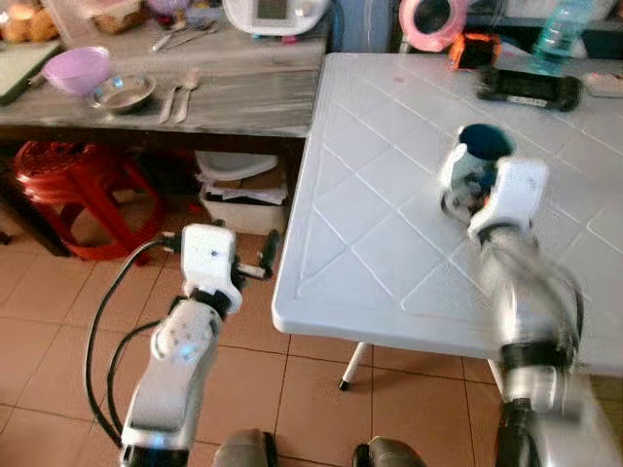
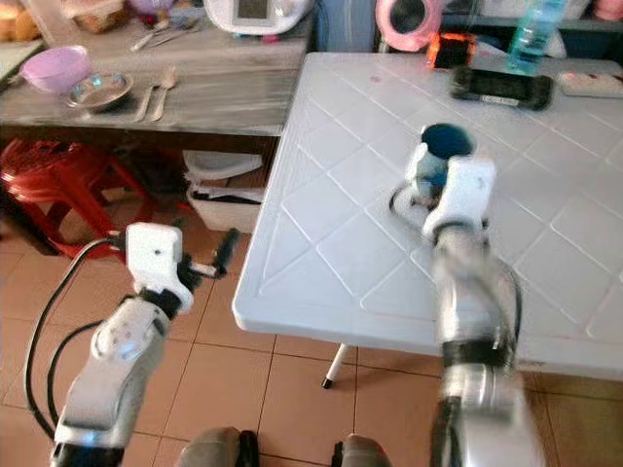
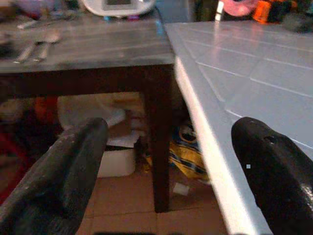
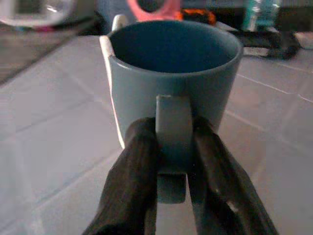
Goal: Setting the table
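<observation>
A blue mug (image 4: 173,73) is held upright above the white plastic table (image 1: 389,253); its dark blue inside shows from the head views (image 1: 484,142). My right gripper (image 4: 171,161) is shut on the mug's handle, one black finger (image 4: 132,171) on each side. The right arm (image 1: 521,292) reaches over the table's front edge and looks blurred. My left gripper (image 3: 166,161) is open and holds nothing, low beside the table's left corner (image 1: 255,261). On the wooden side table (image 1: 234,88) at the back left lie a purple bowl (image 1: 76,68), a small metal dish (image 1: 123,92) and a spoon and fork (image 1: 179,92).
A red plastic stool (image 1: 78,195) and white boxes (image 1: 238,199) sit under the wooden table. At the white table's far edge are a black device (image 1: 529,88), a water bottle (image 1: 560,34), an orange object (image 1: 474,49) and a pink round thing (image 1: 433,21). Tiled floor lies below.
</observation>
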Available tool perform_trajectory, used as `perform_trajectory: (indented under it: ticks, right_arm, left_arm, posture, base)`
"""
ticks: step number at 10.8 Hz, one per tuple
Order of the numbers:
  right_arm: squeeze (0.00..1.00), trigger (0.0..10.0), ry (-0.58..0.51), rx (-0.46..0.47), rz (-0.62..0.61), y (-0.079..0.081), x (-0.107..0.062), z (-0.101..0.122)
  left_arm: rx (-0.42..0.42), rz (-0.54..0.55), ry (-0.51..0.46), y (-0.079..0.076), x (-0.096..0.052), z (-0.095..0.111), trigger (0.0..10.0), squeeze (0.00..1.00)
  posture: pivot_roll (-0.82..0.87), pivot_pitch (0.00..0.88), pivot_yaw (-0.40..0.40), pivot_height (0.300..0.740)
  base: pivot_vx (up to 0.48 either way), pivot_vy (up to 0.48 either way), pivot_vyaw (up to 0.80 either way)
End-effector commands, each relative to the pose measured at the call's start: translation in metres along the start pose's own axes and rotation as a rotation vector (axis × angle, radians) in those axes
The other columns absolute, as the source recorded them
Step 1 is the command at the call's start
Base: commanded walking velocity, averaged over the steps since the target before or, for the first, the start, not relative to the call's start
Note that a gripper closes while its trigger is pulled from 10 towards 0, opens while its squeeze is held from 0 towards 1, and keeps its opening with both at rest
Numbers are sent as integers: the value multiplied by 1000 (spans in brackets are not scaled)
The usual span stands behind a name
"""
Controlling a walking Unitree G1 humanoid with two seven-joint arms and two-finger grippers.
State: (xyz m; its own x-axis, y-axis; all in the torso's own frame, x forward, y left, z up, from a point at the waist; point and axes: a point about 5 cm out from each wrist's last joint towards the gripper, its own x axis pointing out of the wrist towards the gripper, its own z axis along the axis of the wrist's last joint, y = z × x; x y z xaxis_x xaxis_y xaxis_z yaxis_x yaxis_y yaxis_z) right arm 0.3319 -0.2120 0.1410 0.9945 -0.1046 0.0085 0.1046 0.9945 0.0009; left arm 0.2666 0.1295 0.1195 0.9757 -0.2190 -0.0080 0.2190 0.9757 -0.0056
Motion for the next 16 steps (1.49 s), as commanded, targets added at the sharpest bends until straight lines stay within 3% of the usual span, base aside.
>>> perform_trajectory:
  ticks: [1, 5, 16]
  right_arm:
    - [0, 10000, -77, 6, 31, 7, -3, 15]
    - [0, 10000, -134, -70, 75, 12, -41, 6]
    - [0, 10000, -132, -60, 77, 13, -43, 5]
  left_arm:
    - [15, 25, -7, 6, 1, 0, 10000, 0]
    - [29, 73, -20, 14, 7, -7, 10000, 0]
    - [25, 75, -20, 14, 7, -7, 10000, 0]
  posture:
    - [52, 0, 25, 740]
    - [23, 0, 16, 740]
    - [23, 0, 16, 740]
  base:
    - [0, 480, 0]
    - [0, 480, 0]
    - [0, 480, 0]
